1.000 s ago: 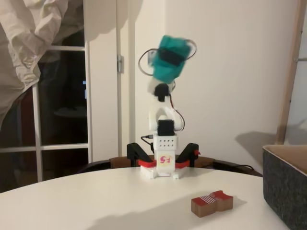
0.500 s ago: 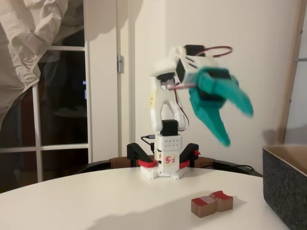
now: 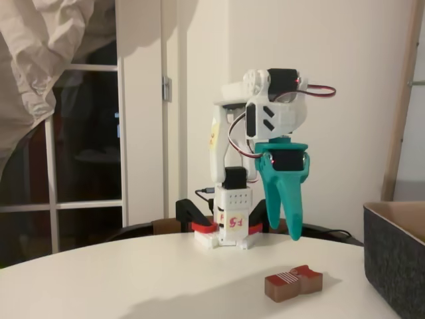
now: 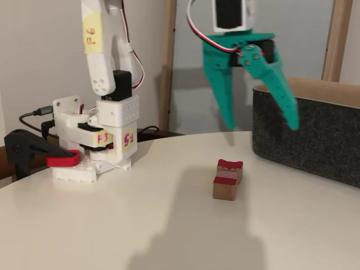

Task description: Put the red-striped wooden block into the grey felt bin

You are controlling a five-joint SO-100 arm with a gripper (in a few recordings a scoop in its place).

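Teal gripper (image 4: pixel 260 124) jaws apart, empty, hanging above red-striped wooden block (image 4: pixel 226 178) on table (image 4: pixel 140 225); grey felt bin (image 4: pixel 315 135) nearby, right.

Round white table (image 3: pixel 133 279), pale walls (image 3: pixel 345 80), dark window (image 3: pixel 86 153) (night outside), hanging cloth (image 3: pixel 40 53)

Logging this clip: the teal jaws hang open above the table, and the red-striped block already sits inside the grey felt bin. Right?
Not quite. The red-striped block lies on the table, outside the grey felt bin, as both fixed views show. The gripper does hang open above it.
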